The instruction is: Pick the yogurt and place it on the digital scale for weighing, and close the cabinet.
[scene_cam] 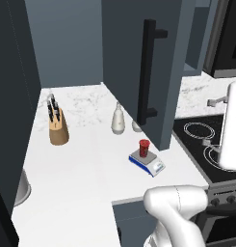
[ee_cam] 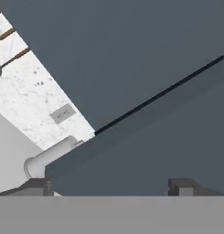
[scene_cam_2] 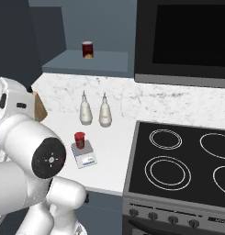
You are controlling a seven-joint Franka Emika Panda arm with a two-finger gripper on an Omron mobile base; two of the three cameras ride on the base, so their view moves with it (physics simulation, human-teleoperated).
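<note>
The dark red yogurt point(scene_cam: 144, 147) stands upright on the grey plate of the blue-and-white digital scale point(scene_cam: 151, 165) on the white counter; it is also in the right base view, yogurt point(scene_cam_2: 79, 138) on scale point(scene_cam_2: 86, 157). The slate-blue cabinet door point(scene_cam: 134, 53) hangs open above them, its black bar handle point(scene_cam: 148, 72) facing me. In the hand view my gripper point(ee_cam: 113, 186) is open with nothing between its fingertips point(ee_cam: 40, 185), close to the cabinet's dark face point(ee_cam: 131, 55). Nothing touches the yogurt.
Two pale bottles point(scene_cam_2: 86, 110) point(scene_cam_2: 104, 111) stand behind the scale. A knife block point(scene_cam: 57, 126) sits at the counter's left. A red can point(scene_cam_2: 87, 49) rests on the open cabinet shelf. The black stove point(scene_cam_2: 178, 165) lies to the right, under a microwave point(scene_cam_2: 187, 36).
</note>
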